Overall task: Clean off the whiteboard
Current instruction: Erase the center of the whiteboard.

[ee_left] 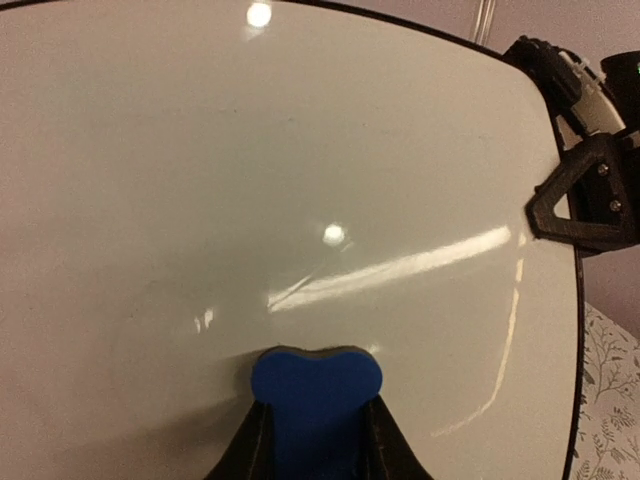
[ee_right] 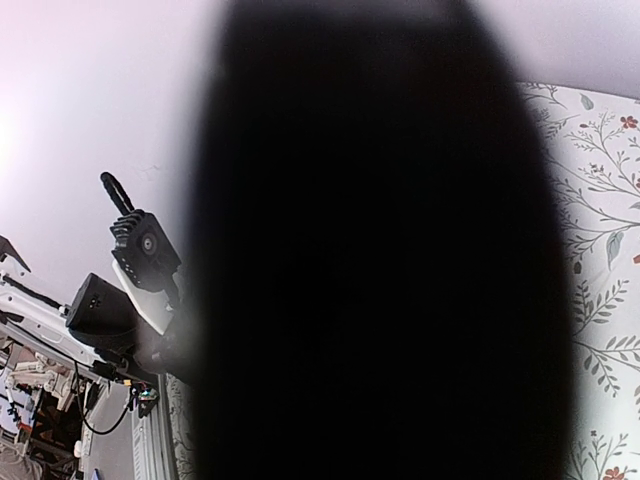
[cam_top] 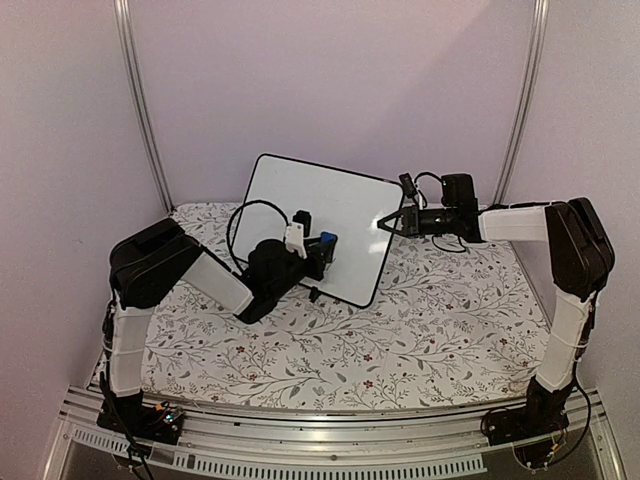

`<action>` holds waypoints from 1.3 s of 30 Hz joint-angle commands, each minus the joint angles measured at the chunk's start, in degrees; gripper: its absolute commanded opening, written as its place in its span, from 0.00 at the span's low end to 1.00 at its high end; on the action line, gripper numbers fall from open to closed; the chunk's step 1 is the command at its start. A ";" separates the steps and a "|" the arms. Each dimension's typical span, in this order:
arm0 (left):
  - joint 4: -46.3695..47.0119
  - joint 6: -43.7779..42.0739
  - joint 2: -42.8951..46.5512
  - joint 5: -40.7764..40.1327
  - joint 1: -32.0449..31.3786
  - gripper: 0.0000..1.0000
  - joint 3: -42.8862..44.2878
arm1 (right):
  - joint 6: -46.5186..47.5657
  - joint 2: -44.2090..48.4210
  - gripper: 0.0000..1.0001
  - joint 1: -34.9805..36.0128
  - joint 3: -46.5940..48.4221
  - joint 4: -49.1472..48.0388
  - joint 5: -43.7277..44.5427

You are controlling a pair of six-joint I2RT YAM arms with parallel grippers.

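Whiteboard (cam_top: 330,205), eraser (ee_left: 315,385) and tablecloth (cam_top: 430,320) on my feed.
I see glossy white framed in thin black; a blue eraser; a white cloth sprigged with grey vines and small red blossoms.

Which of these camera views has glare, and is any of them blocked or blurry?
Left wrist: lamp glare spots and a bright streak on the whiteboard, blue eraser sharp; right wrist: a blurred dark shape fills the middle; top external: glare on the whiteboard by the right gripper, clear.
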State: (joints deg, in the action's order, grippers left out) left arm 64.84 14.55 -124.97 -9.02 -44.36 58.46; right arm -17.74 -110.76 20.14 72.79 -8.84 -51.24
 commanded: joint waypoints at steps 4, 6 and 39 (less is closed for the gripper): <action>-12.56 -1.14 -1.86 -5.90 -1.37 0.00 2.69 | 4.18 -3.67 0.02 5.61 -3.26 17.50 -6.24; -14.40 -0.83 -1.78 -8.42 -1.86 0.00 1.44 | 4.16 -3.59 0.02 5.63 -3.27 17.50 -6.24; -26.48 8.15 -0.38 -17.29 -5.63 0.00 -5.36 | 4.37 -2.99 0.02 5.65 -3.40 17.72 -6.06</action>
State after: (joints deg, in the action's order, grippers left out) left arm 54.30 21.91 -122.19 -26.63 -50.28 53.56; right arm -17.56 -110.87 20.14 72.79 -8.84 -51.20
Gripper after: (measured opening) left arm 0.237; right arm 0.043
